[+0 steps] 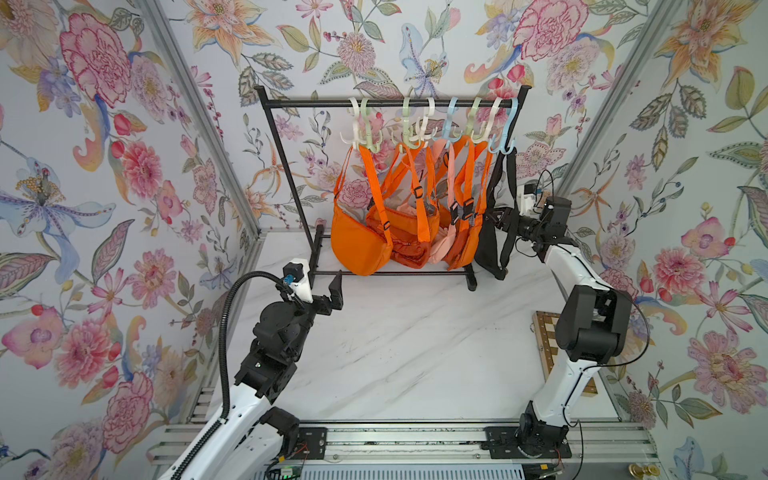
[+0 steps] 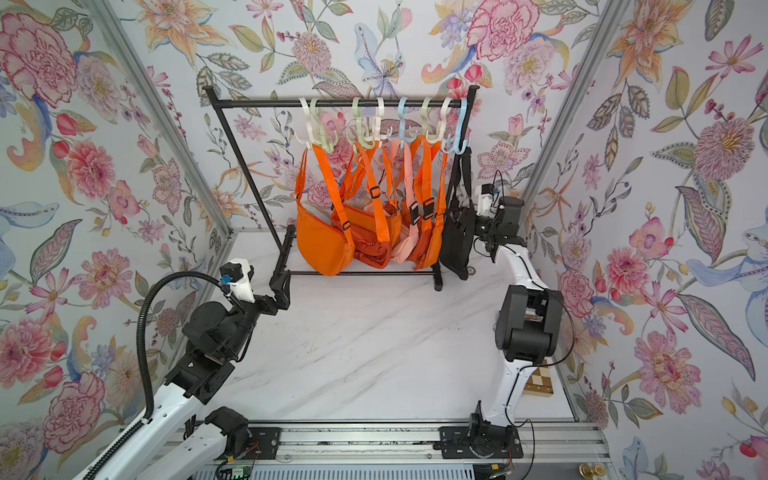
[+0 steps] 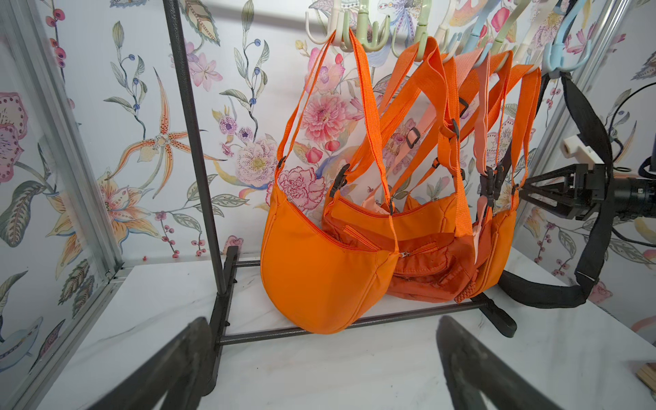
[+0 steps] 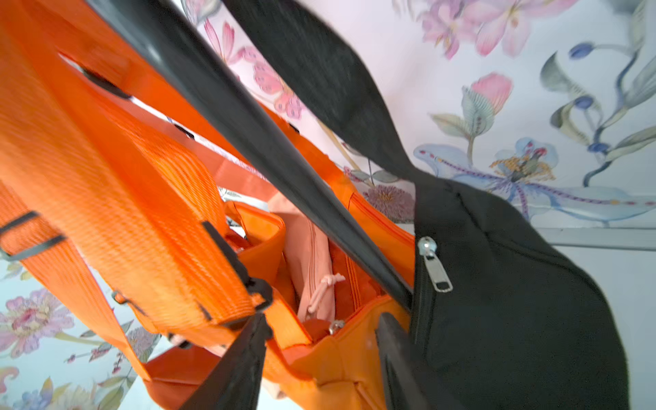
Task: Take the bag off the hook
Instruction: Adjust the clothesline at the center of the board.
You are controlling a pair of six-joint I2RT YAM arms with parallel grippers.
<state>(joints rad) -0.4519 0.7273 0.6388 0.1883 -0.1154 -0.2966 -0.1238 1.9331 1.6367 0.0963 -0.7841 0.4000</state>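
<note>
Tightly, orange bags [image 1: 361, 245] crowd black bag [image 1: 490, 249].

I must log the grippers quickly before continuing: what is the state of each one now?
Left gripper: open, holding nothing.
Right gripper: open, jaws apart beside the black bag, clamping nothing.

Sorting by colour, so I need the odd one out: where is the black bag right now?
In both top views the black bag hangs at the rack's right end from the last blue hook, beside the orange bags and the right gripper.
</note>
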